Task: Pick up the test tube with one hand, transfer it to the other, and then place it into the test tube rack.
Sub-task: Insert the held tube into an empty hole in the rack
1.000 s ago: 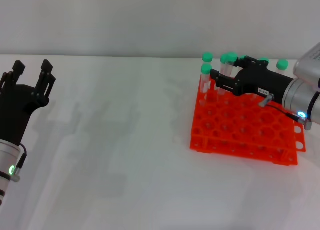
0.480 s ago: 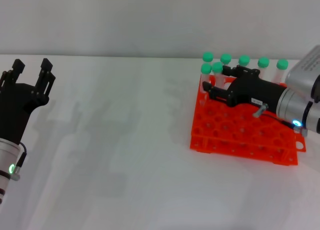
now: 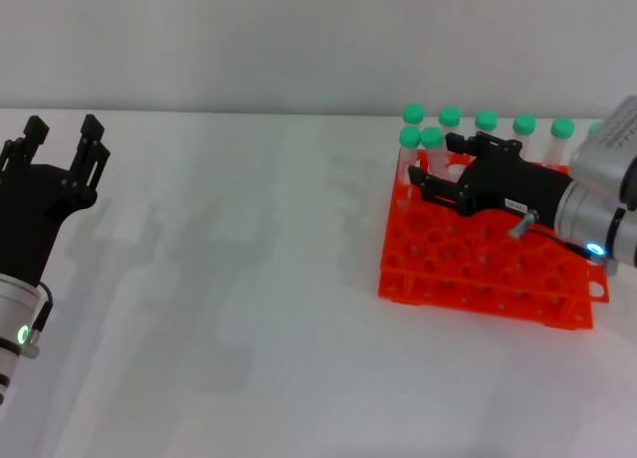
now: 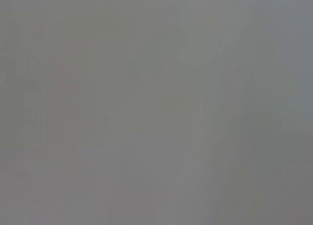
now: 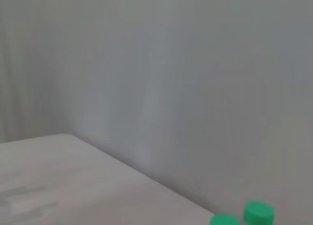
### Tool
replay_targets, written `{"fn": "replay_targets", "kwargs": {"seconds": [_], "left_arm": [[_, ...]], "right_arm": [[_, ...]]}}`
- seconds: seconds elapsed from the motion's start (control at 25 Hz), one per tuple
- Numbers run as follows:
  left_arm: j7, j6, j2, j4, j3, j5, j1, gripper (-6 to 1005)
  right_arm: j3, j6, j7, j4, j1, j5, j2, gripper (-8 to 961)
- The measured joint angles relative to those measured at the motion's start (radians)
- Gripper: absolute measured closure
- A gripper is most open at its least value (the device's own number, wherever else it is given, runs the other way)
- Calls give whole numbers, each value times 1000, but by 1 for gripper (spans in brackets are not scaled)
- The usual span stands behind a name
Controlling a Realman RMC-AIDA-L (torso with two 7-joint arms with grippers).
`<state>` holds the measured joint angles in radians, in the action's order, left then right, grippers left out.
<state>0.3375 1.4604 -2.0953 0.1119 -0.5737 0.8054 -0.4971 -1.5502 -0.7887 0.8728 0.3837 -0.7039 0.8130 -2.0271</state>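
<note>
At the table's left edge the left end effector hangs idle, fingers apart and empty. Far to the right stands the orange-red test tube rack, its back rows holding green-capped tubes. The test tube stands in a hole near the rack's left rear corner. The right end effector hovers just beside it, fingers parted, gripping nothing. Placement looks complete; the next move would be lifting clear without knocking the neighbouring tubes.
</note>
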Motion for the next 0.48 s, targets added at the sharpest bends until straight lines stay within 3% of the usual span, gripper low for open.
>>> {"fn": "replay_targets", "kwargs": {"seconds": [0.48], "left_arm": [[0, 0, 1, -1, 0, 0, -2, 332]], "right_arm": [[50, -40, -32, 81, 116, -11, 4, 251]]}}
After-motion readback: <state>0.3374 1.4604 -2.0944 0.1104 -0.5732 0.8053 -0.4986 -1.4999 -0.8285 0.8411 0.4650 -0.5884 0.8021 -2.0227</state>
